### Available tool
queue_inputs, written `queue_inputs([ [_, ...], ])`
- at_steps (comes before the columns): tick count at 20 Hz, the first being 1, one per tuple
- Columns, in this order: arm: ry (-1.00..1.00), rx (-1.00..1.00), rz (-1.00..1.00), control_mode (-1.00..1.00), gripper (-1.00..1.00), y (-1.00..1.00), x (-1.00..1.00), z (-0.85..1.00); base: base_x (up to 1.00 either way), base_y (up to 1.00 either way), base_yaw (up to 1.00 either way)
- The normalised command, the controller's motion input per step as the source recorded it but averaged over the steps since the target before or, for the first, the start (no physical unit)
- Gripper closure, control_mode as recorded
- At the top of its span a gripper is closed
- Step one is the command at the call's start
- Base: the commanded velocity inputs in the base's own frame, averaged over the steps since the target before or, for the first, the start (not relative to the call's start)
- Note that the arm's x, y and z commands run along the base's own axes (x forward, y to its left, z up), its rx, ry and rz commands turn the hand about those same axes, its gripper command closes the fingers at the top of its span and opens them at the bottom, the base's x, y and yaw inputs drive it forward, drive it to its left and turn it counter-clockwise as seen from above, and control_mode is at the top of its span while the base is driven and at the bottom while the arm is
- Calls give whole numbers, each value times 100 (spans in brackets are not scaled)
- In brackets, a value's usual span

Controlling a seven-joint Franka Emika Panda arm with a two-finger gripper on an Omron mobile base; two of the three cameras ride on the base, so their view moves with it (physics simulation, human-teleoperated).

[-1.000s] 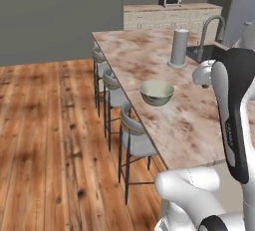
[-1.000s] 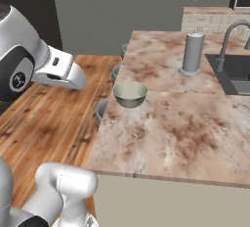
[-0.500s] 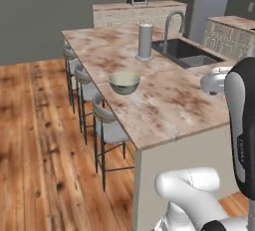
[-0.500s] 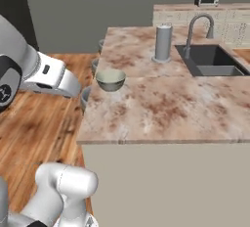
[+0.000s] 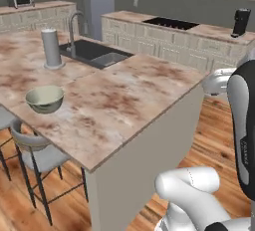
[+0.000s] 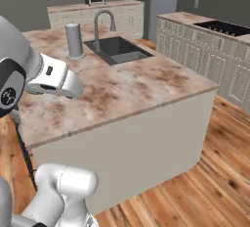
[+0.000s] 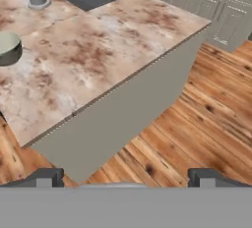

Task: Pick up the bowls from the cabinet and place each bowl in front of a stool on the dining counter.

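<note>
One grey-green bowl (image 5: 45,98) with a cream inside stands on the dining counter (image 5: 124,100) near its left edge, above a grey stool (image 5: 35,151). The hand view catches that bowl (image 7: 7,47) at its left border, on the marbled counter (image 7: 98,50). My gripper (image 7: 126,180) is open, its dark fingertips (image 7: 49,177) wide apart with nothing between them. It hangs off the counter's corner, over the wooden floor and well away from the bowl. The other bowl and the shelf cabinet are out of view.
A dark sink (image 5: 94,53) with a curved faucet (image 5: 73,23) and a steel cylinder (image 5: 51,48) sit on the island. Behind runs a worktop with a cooktop (image 5: 172,23) and a black appliance (image 5: 241,22). Wooden floor (image 7: 197,119) lies right of the island.
The whole picture has shifted because the base drove and turned: the island's corner now lies ahead and the bowl sits at the views' left. The bowl itself stays put on the counter.
</note>
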Motion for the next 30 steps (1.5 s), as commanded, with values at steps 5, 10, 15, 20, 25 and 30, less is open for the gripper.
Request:
queue_inputs([
  [5,0,0,0,100,-100,0,0,0,1,-25,-80],
  [10,0,0,0,100,-100,0,0,0,7,-30,-77],
  [15,0,0,0,100,-100,0,0,0,14,-31,-74],
  [20,0,0,0,100,-100,0,0,0,50,-23,-62],
  [25,0,0,0,100,-100,0,0,0,79,-3,-55],
  [30,0,0,0,100,-100,0,0,0,97,5,-49],
])
